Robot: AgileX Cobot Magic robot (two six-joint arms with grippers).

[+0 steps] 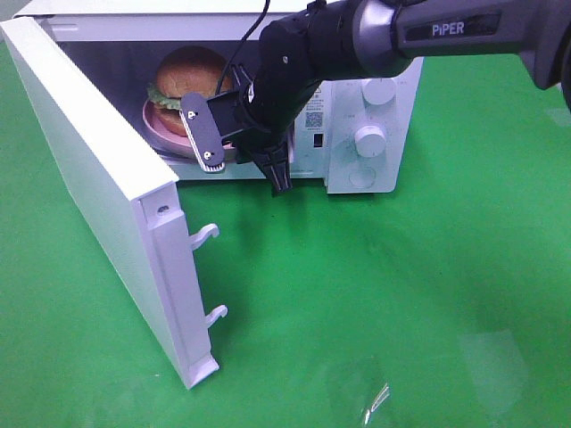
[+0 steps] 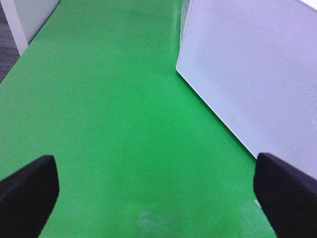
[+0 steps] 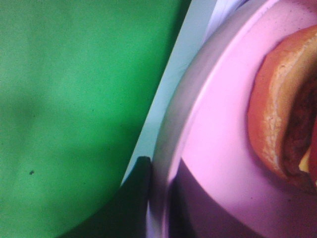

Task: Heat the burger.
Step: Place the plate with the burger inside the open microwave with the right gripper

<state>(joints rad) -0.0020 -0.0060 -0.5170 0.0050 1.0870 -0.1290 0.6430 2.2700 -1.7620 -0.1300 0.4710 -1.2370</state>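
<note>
In the high view the burger (image 1: pixel 190 71) is seen on a pink plate (image 1: pixel 161 129) inside the microwave (image 1: pixel 375 169), upper left, its door (image 1: pixel 89 178) open, presumably for loading, while the right gripper (image 1: pixel 278 181) is held at the cavity's front lip, fingers pressed together on nothing visible. Only in the left wrist view is the left gripper (image 2: pixel 156 171) shown, spread wide and empty over the green mat (image 2: pixel 124 99). The plate's rim, just inside the front edge, is detailed only by the right wrist view.

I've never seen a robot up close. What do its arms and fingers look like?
The right arm is glossy black and dark grey, with rounded joints and white PiPER lettering; a thin black cable runs to its wrist. The left fingers are matte black, rounded.
</note>
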